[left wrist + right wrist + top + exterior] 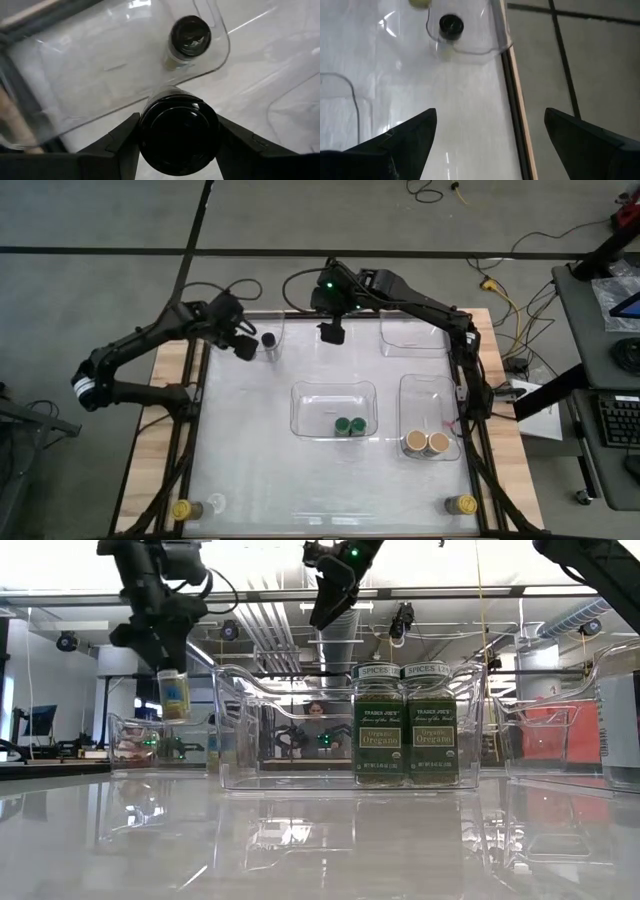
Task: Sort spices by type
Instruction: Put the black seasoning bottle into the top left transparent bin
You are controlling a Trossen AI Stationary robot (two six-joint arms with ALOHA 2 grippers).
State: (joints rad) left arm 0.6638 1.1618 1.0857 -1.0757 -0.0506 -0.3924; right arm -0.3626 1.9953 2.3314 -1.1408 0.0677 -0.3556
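My left gripper is over the table's far left, shut on a black-lidded spice jar. That jar hangs in the air in the low view, just short of the far-left clear tray. A second black-lidded jar stands upright in that tray. My right gripper hovers open over the far middle and holds nothing. Two green-lidded jars stand in the centre tray. Two tan-lidded jars stand in the right tray. One yellow-lidded jar stands at each near corner. My left gripper pinches the black-lidded jar at its top, by the lid, with one finger on either side. The fingers come from above, pointing down. The jar hangs upright below them, lifted clear of the table.
A fourth clear tray sits at the far right. The trays' raised walls stand in the way of low moves. The glossy tabletop between the centre tray and the near edge is open. Cables and a desk lie beyond the table's right side.
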